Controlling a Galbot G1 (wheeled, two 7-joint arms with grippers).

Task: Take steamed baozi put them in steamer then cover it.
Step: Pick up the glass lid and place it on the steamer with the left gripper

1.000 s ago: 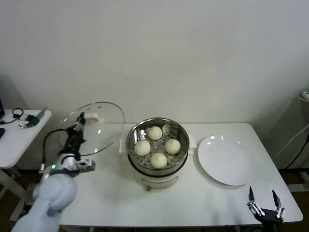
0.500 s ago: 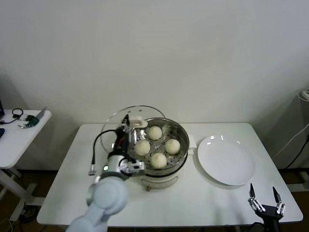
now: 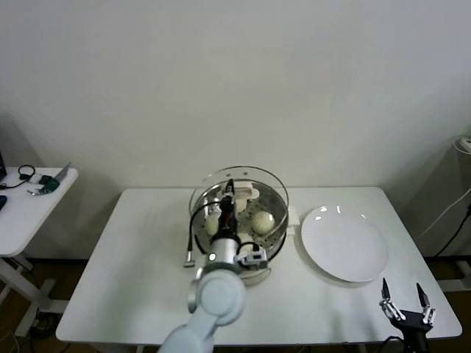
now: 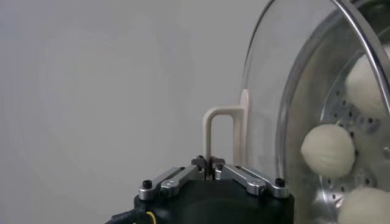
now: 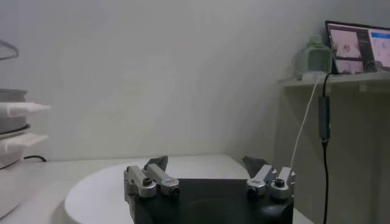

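Covering now: my left claw, clenched on the round clear glass lid, next lowers it squarely onto the shiny steel steamer.

Cream-white baozi; shiny steel steamer, perforated tray; clear lid; white plate.

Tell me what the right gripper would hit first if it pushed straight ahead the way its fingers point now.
Probably nothing on the table. In the head view the right gripper sits open at the table's near right corner, fingers pointing up and away. The white plate lies ahead but lower, and the wall beyond looks far; depth is unclear.
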